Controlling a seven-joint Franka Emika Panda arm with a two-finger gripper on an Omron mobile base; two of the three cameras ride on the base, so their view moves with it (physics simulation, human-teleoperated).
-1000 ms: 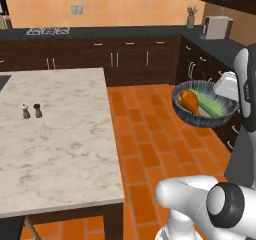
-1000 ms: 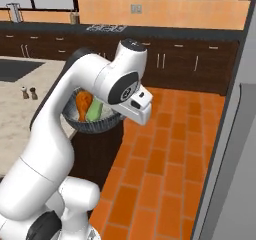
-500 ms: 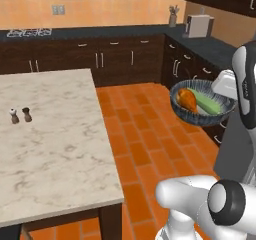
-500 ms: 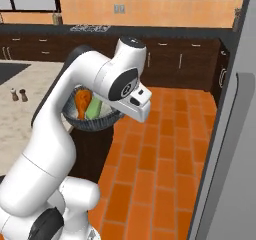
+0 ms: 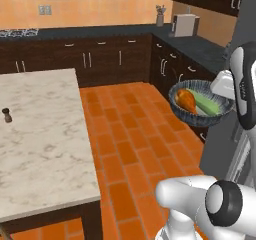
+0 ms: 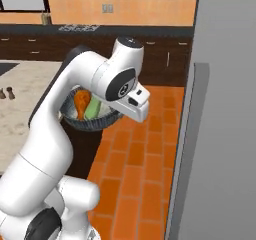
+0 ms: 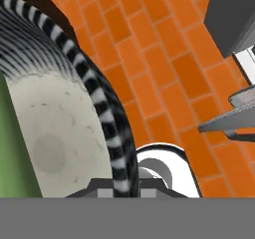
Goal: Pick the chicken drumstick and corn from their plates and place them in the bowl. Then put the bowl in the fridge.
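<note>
My gripper (image 5: pixel 226 100) is shut on the right rim of the dark ribbed bowl (image 5: pixel 189 115) and holds it level above the floor. Inside it, the orange-brown chicken drumstick (image 5: pixel 185 99) lies beside the green-husked corn (image 5: pixel 210 104). From the right base, the bowl (image 6: pixel 93 122) hangs left of my hand with the drumstick (image 6: pixel 80 103) and corn (image 6: pixel 93 109) in it, and the gripper (image 6: pixel 119 115) is at its rim. In the hand view the gripper (image 7: pixel 122 185) pinches the striped bowl rim (image 7: pixel 106 112). The grey fridge (image 6: pixel 225 134) stands close on the right. The plates are out of view.
A marble island counter (image 5: pixel 40 134) with a small shaker (image 5: pixel 7 115) lies to the left. Dark cabinets (image 5: pixel 100 59) line the back wall, and a counter with a pale box (image 5: pixel 185 25) runs along the right. Orange tile floor (image 5: pixel 125 134) lies open between island and fridge.
The whole scene has slid left as the base turns right, and the fridge now looms larger on the right. The bowl stays in the shut gripper with both foods inside.
</note>
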